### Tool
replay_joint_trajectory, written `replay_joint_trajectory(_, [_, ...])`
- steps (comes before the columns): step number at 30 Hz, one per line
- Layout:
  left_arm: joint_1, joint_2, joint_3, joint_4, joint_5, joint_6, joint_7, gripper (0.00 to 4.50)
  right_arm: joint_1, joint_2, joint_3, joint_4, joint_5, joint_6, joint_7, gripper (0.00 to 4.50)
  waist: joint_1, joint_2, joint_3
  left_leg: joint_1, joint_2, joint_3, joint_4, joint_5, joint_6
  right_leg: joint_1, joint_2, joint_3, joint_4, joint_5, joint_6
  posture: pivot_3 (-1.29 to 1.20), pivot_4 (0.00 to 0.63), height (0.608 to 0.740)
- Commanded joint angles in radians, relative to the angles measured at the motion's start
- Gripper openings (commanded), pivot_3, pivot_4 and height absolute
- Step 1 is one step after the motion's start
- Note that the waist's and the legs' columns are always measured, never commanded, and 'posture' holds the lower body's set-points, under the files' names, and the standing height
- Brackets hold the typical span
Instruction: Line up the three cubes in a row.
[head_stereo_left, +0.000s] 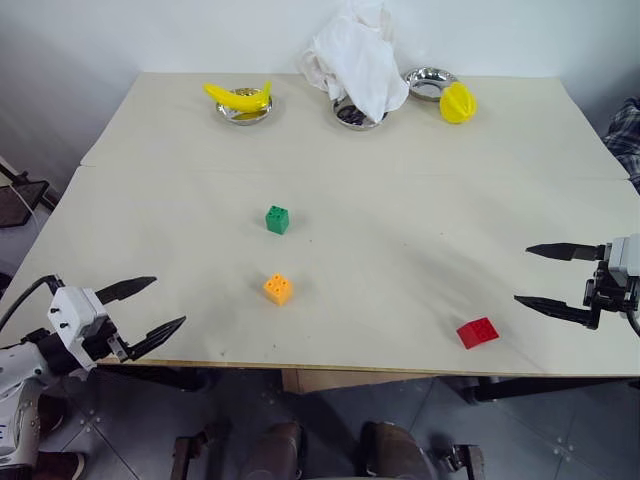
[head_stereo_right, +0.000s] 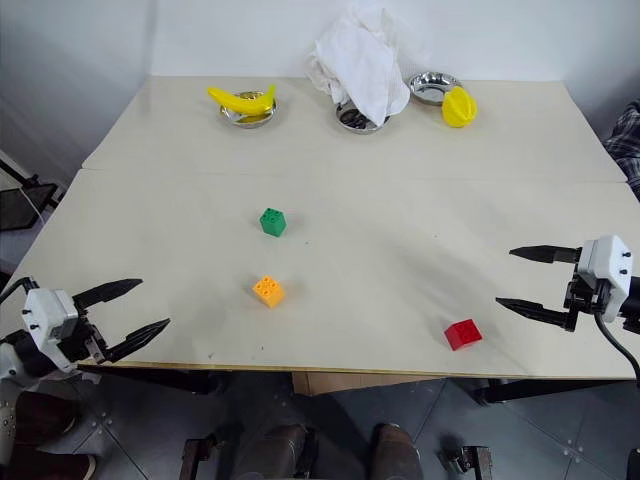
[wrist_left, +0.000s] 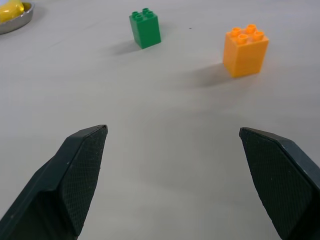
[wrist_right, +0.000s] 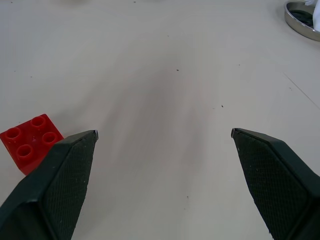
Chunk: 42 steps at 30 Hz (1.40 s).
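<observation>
Cream table (head_stereo_left: 420, 180) against white wall (head_stereo_left: 120, 30), grey tiled floor (head_stereo_left: 330, 420), both grippers' fingers apart, empty

No legible text, no labels, no brand marks, no numbers, no signs on any surface in view

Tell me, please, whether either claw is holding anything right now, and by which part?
Nothing is held: the left claw and right claw are both open and empty.
</observation>
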Motion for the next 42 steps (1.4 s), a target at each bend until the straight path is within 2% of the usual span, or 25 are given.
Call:
replay_joint_trajectory(1, [-0.022, 0.021, 0.016, 0.003, -0.01, 0.0, -0.009, 4.49, 0.0, 0.0, -0.053, -0.001, 0.014, -0.017, 0.015, 4.5, 0.0, 0.0, 0.0, 0.0, 0.0, 0.0, 0.0, 0.0, 0.0, 0.0, 0.0, 0.0, 0.0, 0.0, 0.0, 0.0, 0.15, 0.74])
replay_joint_trajectory(5, [-0.028, 0.015, 0.01, -0.037, -0.088, 0.074, -0.06, 4.49, 0.033, -0.016, -0.075, -0.013, 0.02, -0.008, 0.027, 4.5, 0.003, 0.0, 0.0, 0.0, 0.0, 0.0, 0.0, 0.0, 0.0, 0.0, 0.0, 0.0, 0.0, 0.0, 0.0, 0.0, 0.15, 0.74])
replay_joint_trajectory(8, [-0.017, 0.029, -0.019, -0.127, -0.164, 0.173, -0.118, 4.49, 0.054, -0.077, -0.12, 0.021, 0.012, -0.015, 0.051, 4.5, 0.003, 0.0, 0.0, 0.0, 0.0, 0.0, 0.0, 0.0, 0.0, 0.0, 0.0, 0.0, 0.001, 0.0, 0.0, 0.0, 0.15, 0.74])
replay_joint_trajectory(11, [-0.01, 0.048, -0.085, -0.208, -0.152, 0.181, -0.187, 4.49, 0.13, -0.162, -0.134, 0.055, 0.025, -0.04, 0.076, 4.5, 0.006, 0.001, 0.0, -0.001, 0.0, 0.0, 0.0, 0.0, 0.0, 0.0, -0.001, 0.0, -0.001, 0.0, 0.0, 0.0, 0.15, 0.74])
replay_joint_trajectory(15, [-0.056, 0.03, -0.183, -0.268, -0.11, 0.159, -0.201, 4.49, 0.247, -0.269, -0.095, 0.116, 0.048, -0.125, 0.078, 4.5, 0.002, 0.001, 0.0, 0.0, 0.0, 0.0, -0.001, 0.0, 0.0, 0.001, 0.0, 0.0, -0.005, 0.0, 0.0, 0.0, 0.15, 0.74])
replay_joint_trajectory(21, [-0.121, 0.01, -0.259, -0.331, -0.144, 0.184, -0.211, 4.49, 0.291, -0.319, 0.002, 0.117, 0.07, -0.211, 0.078, 4.5, -0.018, 0.001, 0.0, 0.001, 0.004, 0.006, -0.001, 0.0, -0.001, 0.001, 0.002, 0.001, -0.005, 0.0, 0.0, 0.0, 0.15, 0.74])
replay_joint_trajectory(24, [-0.143, 0.002, -0.266, -0.352, -0.167, 0.194, -0.218, 4.49, 0.247, -0.318, 0.065, 0.062, 0.047, -0.21, 0.078, 4.5, -0.024, 0.001, 0.0, 0.002, 0.005, 0.008, -0.001, 0.0, -0.001, 0.001, 0.003, 0.001, -0.005, 0.0, 0.0, 0.0, 0.15, 0.74])
replay_joint_trajectory(28, [-0.167, -0.009, -0.294, -0.359, -0.173, 0.182, -0.25, 4.49, 0.143, -0.332, 0.197, -0.124, 0.047, -0.082, 0.078, 4.5, -0.023, 0.001, 0.0, 0.002, 0.008, 0.01, 0.0, 0.0, -0.002, 0.0, 0.005, 0.002, -0.004, 0.0, 0.0, 0.0, 0.15, 0.74])
replay_joint_trajectory(30, [-0.173, -0.017, -0.304, -0.353, -0.17, 0.177, -0.259, 4.49, 0.077, -0.318, 0.246, -0.175, -0.051, -0.039, 0.075, 4.5, -0.02, 0.001, 0.0, 0.002, 0.008, 0.01, 0.001, 0.0, -0.002, 0.0, 0.005, 0.003, -0.005, 0.0, 0.0, 0.0, 0.15, 0.74])
replay_joint_trajectory(32, [-0.173, -0.027, -0.324, -0.343, -0.151, 0.168, -0.264, 4.49, 0.043, -0.327, 0.319, -0.236, -0.08, 0.004, 0.077, 4.5, -0.013, 0.001, 0.001, 0.001, 0.008, 0.01, 0.001, -0.001, -0.003, -0.001, 0.005, 0.003, -0.006, 0.0, 0.0, 0.0, 0.15, 0.74])
replay_joint_trajectory(37, [-0.169, -0.06, -0.352, -0.31, -0.119, 0.135, -0.257, 4.49, -0.117, -0.223, 0.457, -0.242, -0.221, 0.013, 0.078, 4.5, 0.004, 0.001, 0.001, 0.0, 0.008, 0.009, 0.001, -0.001, -0.003, -0.002, 0.005, 0.003, -0.007, 0.0, 0.0, 0.0, 0.15, 0.74])
replay_joint_trajectory(42, [-0.147, -0.072, -0.352, -0.311, -0.117, 0.13, -0.246, 4.49, -0.186, -0.134, 0.515, -0.25, -0.288, 0.024, 0.075, 4.5, 0.004, 0.001, 0.001, 0.0, 0.008, 0.008, 0.001, -0.001, -0.004, -0.002, 0.006, 0.003, -0.006, 0.0, 0.0, 0.0, 0.15, 0.74])
